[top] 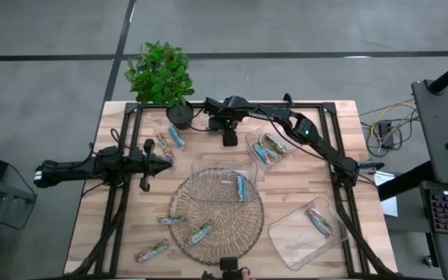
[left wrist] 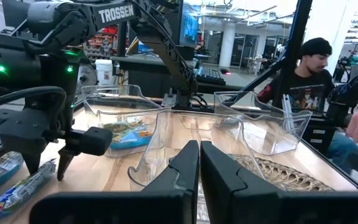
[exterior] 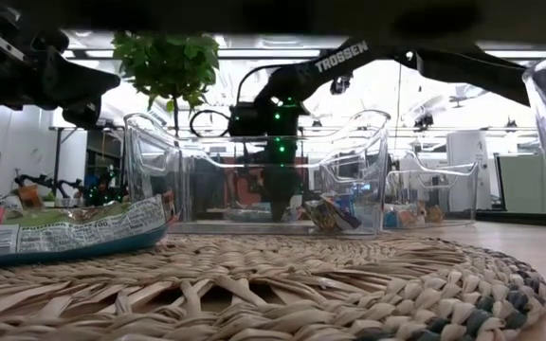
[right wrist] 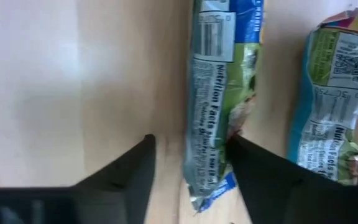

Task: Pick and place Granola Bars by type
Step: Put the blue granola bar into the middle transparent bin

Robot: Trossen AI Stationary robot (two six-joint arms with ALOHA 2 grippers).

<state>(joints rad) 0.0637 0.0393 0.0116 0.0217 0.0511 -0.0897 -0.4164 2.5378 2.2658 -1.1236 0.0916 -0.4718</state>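
— Right gripper (right wrist: pixel 188 158) is hanging over the pale wooden tabletop (right wrist: pixel 73 74) with its fingers apart, straddling one end of a slim blue, green and silver wrapped granola bar (right wrist: pixel 213 93).
— Which way is that bar lying?
— Its long axis is running straight ahead from the gripper, across the closing direction, so a squeeze should be catching its narrow sides. A second, blue-edged bar (right wrist: pixel 328 106) is lying just outside one finger.
— And the left gripper (left wrist: pixel 199 162)?
— Fingers together, waiting well off.
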